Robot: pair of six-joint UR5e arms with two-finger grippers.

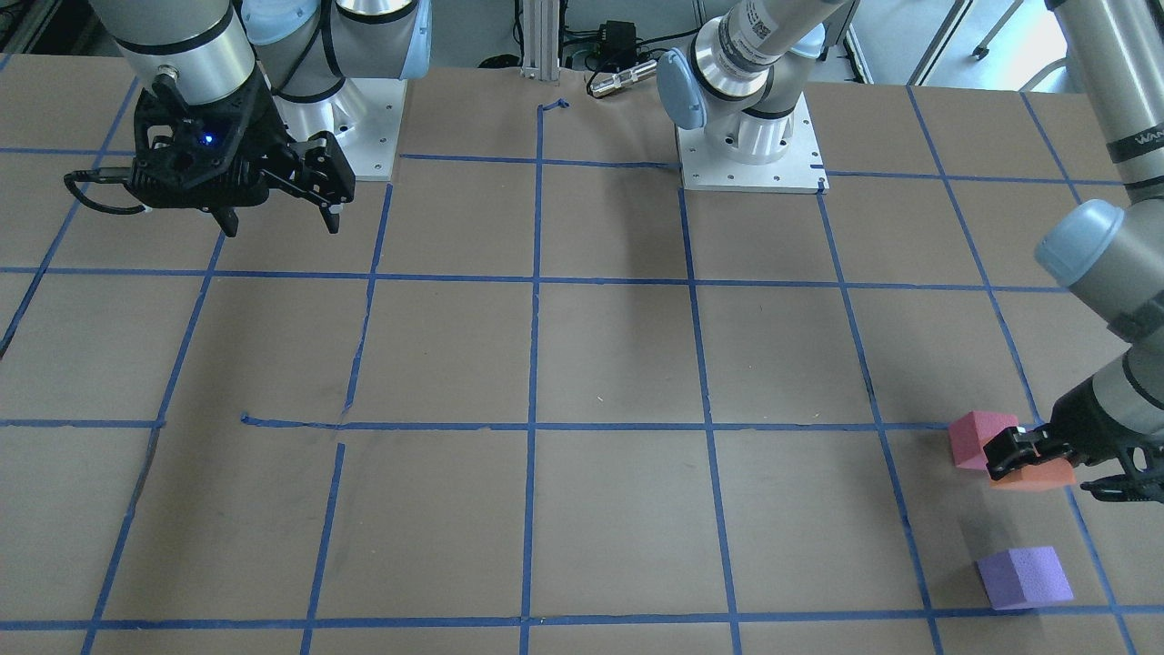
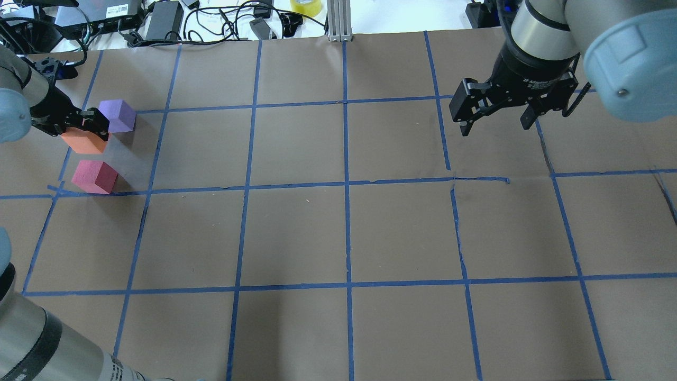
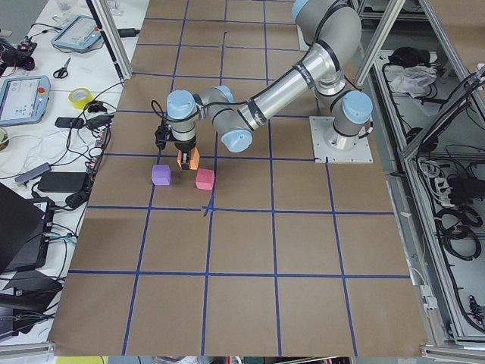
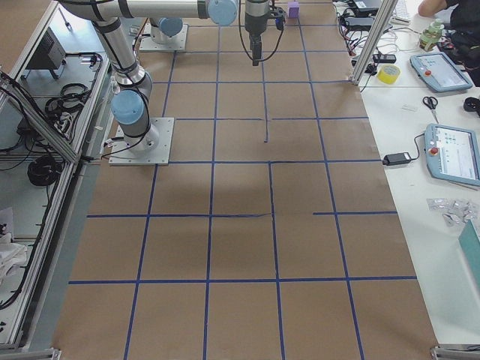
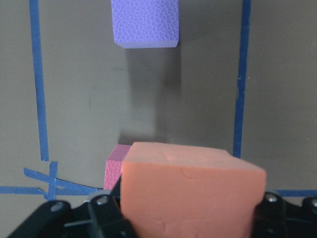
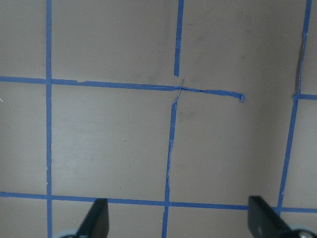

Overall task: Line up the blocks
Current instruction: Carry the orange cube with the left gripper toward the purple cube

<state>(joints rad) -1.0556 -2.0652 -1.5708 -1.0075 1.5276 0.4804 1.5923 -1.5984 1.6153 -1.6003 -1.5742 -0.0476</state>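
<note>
The orange block (image 5: 190, 191), purple block (image 5: 144, 22) and pink block (image 2: 94, 176) look like matt foam, finely pebbled. The table (image 2: 296, 233) wears dull brown paper, creased in places, gridded with blue tape (image 2: 347, 233). The right arm (image 2: 545, 29) is brushed metal, its cap (image 2: 629, 63) smooth pale-blue plastic.

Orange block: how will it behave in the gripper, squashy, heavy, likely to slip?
The orange block looks like matte foam, so probably light and slightly squashy. Flat faces in the left gripper suggest little slipping or rolling.

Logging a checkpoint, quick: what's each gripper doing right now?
Left gripper: closed on the orange block.
Right gripper: open, holding nothing.
</note>
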